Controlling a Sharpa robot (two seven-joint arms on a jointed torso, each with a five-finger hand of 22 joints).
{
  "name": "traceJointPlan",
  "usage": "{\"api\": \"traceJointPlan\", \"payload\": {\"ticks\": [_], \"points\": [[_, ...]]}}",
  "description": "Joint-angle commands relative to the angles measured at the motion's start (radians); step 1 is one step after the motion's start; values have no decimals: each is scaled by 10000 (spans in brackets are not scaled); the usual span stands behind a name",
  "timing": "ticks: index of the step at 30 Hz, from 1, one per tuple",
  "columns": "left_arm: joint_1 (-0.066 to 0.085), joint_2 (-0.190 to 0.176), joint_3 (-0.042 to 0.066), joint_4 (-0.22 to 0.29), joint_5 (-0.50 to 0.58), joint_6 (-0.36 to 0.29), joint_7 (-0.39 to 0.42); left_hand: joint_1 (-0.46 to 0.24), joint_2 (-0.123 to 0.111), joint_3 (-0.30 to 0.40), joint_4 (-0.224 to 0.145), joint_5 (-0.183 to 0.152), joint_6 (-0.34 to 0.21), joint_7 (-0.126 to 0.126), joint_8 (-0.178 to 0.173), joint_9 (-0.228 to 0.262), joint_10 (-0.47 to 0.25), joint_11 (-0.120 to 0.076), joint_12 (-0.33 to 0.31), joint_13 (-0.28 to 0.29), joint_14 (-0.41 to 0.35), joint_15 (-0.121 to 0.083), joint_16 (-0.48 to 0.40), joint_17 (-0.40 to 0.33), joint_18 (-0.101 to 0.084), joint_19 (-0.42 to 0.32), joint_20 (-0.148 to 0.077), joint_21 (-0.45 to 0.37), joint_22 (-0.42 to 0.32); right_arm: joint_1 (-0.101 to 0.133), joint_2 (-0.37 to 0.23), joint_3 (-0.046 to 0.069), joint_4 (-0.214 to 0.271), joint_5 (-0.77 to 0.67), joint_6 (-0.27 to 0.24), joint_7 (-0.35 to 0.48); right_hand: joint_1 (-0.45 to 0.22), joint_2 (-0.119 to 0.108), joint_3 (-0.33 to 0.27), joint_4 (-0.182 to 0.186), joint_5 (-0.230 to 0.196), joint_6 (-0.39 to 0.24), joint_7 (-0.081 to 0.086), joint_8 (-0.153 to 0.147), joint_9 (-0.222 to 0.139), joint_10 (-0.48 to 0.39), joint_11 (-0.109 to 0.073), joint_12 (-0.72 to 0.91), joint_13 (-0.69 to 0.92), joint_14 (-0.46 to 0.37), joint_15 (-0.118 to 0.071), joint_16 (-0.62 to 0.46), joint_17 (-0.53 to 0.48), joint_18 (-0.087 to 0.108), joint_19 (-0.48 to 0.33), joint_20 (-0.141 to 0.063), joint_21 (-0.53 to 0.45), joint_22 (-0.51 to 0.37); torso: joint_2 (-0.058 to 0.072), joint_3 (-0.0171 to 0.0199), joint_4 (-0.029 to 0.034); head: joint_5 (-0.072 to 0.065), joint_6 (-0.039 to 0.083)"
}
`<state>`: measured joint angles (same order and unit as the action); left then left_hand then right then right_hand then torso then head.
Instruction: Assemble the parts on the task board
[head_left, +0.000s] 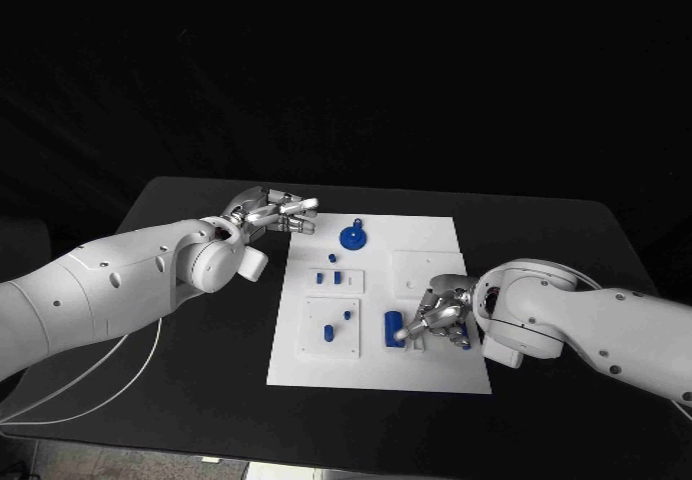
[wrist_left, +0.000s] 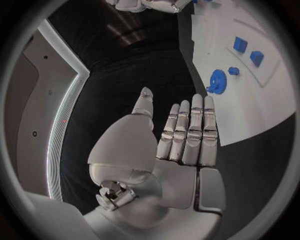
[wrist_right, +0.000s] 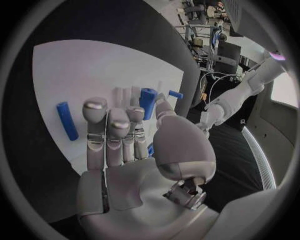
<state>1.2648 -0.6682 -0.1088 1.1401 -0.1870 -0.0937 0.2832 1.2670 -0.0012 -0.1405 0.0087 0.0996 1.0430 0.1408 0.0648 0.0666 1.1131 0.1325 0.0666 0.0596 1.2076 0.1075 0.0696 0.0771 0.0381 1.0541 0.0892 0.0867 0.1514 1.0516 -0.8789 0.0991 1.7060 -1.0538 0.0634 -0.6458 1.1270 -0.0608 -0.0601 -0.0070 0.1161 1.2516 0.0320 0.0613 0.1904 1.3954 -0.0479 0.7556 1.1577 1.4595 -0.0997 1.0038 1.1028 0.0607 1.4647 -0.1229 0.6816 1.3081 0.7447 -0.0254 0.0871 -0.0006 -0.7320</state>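
Observation:
The white task board (head_left: 378, 365) lies in the middle of the black table. My right hand (head_left: 440, 315) hovers low over its near right part and holds nothing. A blue bar (head_left: 392, 328) lies flat on the board just beside that hand, also seen as the blue bar (wrist_right: 67, 120). My left hand (head_left: 274, 213) is over the table at the board's far left corner, its fingers (wrist_left: 187, 130) straight and together, holding nothing. A round blue part (head_left: 353, 238) sits near it.
Small blue pieces (head_left: 332, 268) stand in a raised plate at the board's middle, and two more (head_left: 336, 327) in the plate nearer me. Black table surrounds the board. A white cable (head_left: 87, 385) hangs by the left arm.

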Motion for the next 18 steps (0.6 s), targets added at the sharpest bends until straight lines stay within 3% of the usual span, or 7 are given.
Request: {"api": "traceJointPlan", "payload": {"ticks": [1,8,12,14,16,18], "points": [[7,14,5,18,-19,137,44,18,2,12,44,-42,-40,6,-10,-6,-50,1,-12,10,-59,30,-22,9,34,1,40,63,-9,-11,0,3,42,-19,392,175,26,-73,64,4,-52,22,6,27,-10,-58,-9,69,9,30,7,-20,-10,-79,486,16,-23,769,3,-8,6,-5,-26],[7,5,3,22,-20,131,39,18,2,12,44,-42,-40,6,-10,-6,-50,1,-12,10,-59,30,-22,9,34,1,40,63,-9,-13,82,3,4,-160,298,84,72,43,181,-19,-93,78,-10,25,-5,-22,-22,160,51,34,3,-7,-7,-85,493,12,-13,769,-1,-14,1,2,-43],[7,5,3,24,-21,131,39,18,2,12,44,-42,-40,6,-10,-6,-50,1,-12,10,-59,30,-22,9,34,1,40,63,-9,-14,170,3,-59,-344,115,-33,59,58,572,-127,-217,132,-33,23,-29,8,-38,221,81,37,-6,6,-12,-95,499,2,-7,766,-2,-17,3,6,-58],[7,5,3,24,-22,131,38,18,2,12,44,-42,-40,6,-10,-6,-50,1,-12,10,-59,30,-22,9,34,1,40,63,-9,-15,229,2,-107,-487,-23,-117,73,247,697,-177,-385,150,-49,24,-36,23,-48,246,93,43,-10,31,1,-99,505,-1,16,770,-2,-17,3,6,-58],[7,4,3,25,-22,131,38,18,2,12,44,-42,-40,6,-10,-6,-50,1,-12,10,-59,30,-22,9,34,1,40,63,-9,-17,265,2,-136,-594,-100,-173,0,103,1284,-180,-609,176,-58,23,-63,33,-57,250,96,40,-16,47,4,-106,505,-7,21,766,-4,-16,2,5,-61],[7,3,3,24,-22,131,38,18,2,12,44,-42,-40,6,-10,-6,-50,1,-12,10,-59,30,-22,9,34,1,40,63,-9,-20,295,2,-162,-657,-166,-221,-1,123,1429,-191,-596,182,-66,22,-72,36,-59,253,99,40,-14,52,3,-109,508,-6,39,770,-4,-17,4,6,-64]]}}
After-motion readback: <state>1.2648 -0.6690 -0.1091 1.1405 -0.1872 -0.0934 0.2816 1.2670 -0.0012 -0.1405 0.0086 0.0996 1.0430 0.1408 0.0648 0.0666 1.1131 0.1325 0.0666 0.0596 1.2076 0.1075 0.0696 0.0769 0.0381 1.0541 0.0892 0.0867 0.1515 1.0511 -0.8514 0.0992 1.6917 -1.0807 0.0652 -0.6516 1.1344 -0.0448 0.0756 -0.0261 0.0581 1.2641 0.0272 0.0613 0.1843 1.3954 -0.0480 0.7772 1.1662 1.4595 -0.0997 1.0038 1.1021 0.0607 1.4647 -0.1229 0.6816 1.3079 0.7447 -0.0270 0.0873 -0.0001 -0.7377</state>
